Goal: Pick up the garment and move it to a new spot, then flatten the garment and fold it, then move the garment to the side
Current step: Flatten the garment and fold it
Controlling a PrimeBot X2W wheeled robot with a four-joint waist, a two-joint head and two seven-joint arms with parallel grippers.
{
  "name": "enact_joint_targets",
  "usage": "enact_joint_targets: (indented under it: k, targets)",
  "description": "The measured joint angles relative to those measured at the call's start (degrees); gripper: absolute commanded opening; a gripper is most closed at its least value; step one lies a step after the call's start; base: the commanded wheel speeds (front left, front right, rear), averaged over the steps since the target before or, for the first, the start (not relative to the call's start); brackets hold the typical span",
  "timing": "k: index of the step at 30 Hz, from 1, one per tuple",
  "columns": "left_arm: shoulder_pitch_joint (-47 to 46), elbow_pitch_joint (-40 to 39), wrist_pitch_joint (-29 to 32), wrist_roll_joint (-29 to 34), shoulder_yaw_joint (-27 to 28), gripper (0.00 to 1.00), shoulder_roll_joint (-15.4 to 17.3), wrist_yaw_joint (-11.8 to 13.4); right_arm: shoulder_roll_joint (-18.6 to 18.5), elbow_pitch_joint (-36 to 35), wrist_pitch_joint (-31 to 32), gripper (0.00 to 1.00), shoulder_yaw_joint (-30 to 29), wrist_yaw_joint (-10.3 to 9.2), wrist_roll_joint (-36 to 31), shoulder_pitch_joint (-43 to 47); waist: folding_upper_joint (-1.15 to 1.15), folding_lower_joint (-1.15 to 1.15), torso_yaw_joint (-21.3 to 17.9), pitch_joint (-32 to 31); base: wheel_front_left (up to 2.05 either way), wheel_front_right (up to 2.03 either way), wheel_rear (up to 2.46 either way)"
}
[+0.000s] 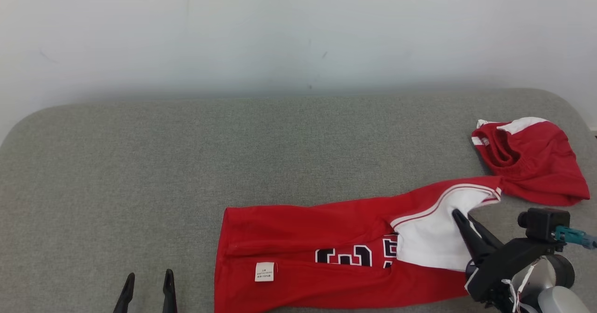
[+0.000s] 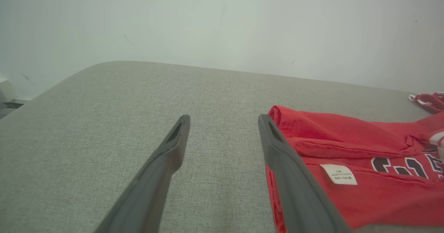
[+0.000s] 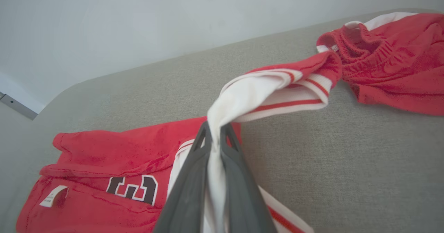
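Note:
The garment (image 1: 326, 247) is a red jersey with white panels, black numerals and a white label, lying in a long strip along the front of the grey surface (image 1: 186, 163), its right end lifted. My right gripper (image 1: 459, 217) is shut on a white fold of the garment (image 3: 242, 97) near its striped trim; in the right wrist view the right gripper (image 3: 215, 129) pinches that white cloth between its fingers. My left gripper (image 1: 148, 278) stands open at the lower left, left of the garment's hem. In the left wrist view the left gripper (image 2: 223, 120) is wide open over bare fabric, the garment (image 2: 347, 156) just beside its right finger.
A second red piece with white trim (image 1: 531, 159) lies bunched at the right end of the surface, touching the garment's far tip; it is also seen as the bunched red cloth (image 3: 392, 59). A pale wall (image 1: 298, 33) rises behind. The surface's rounded corners lie far left and far right.

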Motion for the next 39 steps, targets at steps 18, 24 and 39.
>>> enact_joint_targets:
  k: [18,24,39]
  targets:
    - [-3.0,2.3,0.0,-2.2,-5.0,1.0,0.0,-0.3,14.9,-5.5,9.2,0.0,7.1,-0.01,-0.9,-3.9,0.0,0.0,6.5,0.5,0.0,0.0,0.0]
    - [-4.5,3.1,0.0,-3.0,-7.6,1.0,0.0,0.1,16.8,2.6,8.1,0.0,7.9,-0.09,-0.6,-9.0,0.0,0.0,9.8,1.4,0.0,0.0,0.0]
    - [-6.8,4.8,0.0,-4.8,-10.9,1.0,0.0,0.4,17.4,13.5,2.9,0.0,15.3,-0.1,3.8,-15.3,0.0,0.0,16.1,3.6,0.0,0.0,0.0]
